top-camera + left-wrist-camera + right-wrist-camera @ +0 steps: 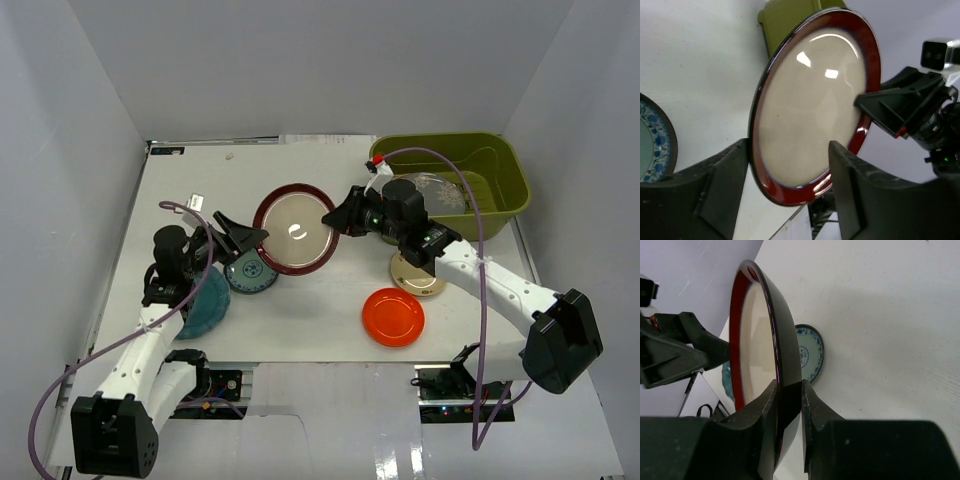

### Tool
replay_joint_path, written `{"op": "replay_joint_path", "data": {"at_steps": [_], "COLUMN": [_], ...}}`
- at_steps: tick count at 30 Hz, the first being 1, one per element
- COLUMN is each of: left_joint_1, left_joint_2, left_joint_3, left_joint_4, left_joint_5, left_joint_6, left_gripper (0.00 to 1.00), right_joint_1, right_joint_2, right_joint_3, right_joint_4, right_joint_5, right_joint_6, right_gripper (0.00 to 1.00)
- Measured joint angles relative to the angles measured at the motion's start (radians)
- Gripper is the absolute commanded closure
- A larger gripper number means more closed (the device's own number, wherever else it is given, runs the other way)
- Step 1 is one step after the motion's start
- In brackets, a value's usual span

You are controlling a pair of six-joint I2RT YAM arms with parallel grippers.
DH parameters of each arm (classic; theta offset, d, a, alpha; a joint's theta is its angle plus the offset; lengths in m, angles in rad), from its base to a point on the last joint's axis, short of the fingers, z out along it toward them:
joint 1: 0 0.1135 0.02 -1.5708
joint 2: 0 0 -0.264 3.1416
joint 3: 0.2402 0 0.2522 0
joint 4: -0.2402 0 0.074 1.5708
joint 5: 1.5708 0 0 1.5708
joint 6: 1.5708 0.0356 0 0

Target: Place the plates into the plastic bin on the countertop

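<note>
My right gripper [340, 215] [789, 390] is shut on the right rim of the maroon-rimmed cream plate [296, 230] [757, 340] and holds it tilted above the countertop [300, 320]. My left gripper [245, 238] [787, 145] is open, its jaws straddling the plate's [810, 100] opposite edge without closing on it. The small blue-green patterned plate [250, 275] [652, 135] [810, 352] and the teal plate [205, 305] lie under the left arm. The orange plate [393, 316] and the small cream plate [418, 275] lie near the right arm. The olive-green bin [512, 175] [785, 20] holds a patterned plate [440, 190].
Pale grey walls [80, 150] enclose the countertop on the left, back and right. Purple cables [480, 250] loop over both arms. A small white connector sits on the left arm's wrist.
</note>
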Motion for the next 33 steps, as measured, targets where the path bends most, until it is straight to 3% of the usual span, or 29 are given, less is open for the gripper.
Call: {"op": "replay_joint_path", "data": {"at_steps": [4,6,14,17,22,29,32,33], "left_joint_1": [-0.003,-0.011,-0.116,-0.162,-0.216,-0.239,-0.241,-0.242], "left_joint_2": [-0.057,-0.085,-0.163,-0.181,-0.213,-0.218,-0.220,-0.220], "left_joint_3": [0.046,0.073,0.140,0.134,0.134,0.134,0.134,0.134], "left_joint_4": [-0.060,-0.094,-0.233,-0.287,-0.341,-0.375,-0.384,-0.386], "left_joint_5": [0.042,0.059,0.086,0.075,0.040,-0.026,-0.041,-0.044], "left_joint_6": [0.056,0.101,0.321,0.389,0.459,0.500,0.508,0.509], "left_gripper": [0.07,0.06,0.04,0.04,0.04,0.04,0.04,0.03], "right_joint_1": [-0.037,-0.103,-0.617,-0.737,-0.818,-0.824,-0.824,-0.824], "right_joint_2": [-0.005,-0.008,-0.010,-0.008,0.072,0.233,0.245,0.245], "right_joint_3": [0.013,0.035,0.089,0.092,0.092,0.092,0.094,0.100], "right_joint_4": [-0.026,-0.054,-0.142,-0.136,-0.135,-0.164,-0.161,-0.163], "right_joint_5": [-0.050,-0.084,-0.097,-0.090,-0.080,-0.050,-0.040,-0.034], "right_joint_6": [0.007,-0.008,-0.014,0.000,-0.001,-0.042,-0.044,-0.049], "right_gripper": [0.92,0.92,0.92,0.92,0.92,0.92,0.60,0.39]}}
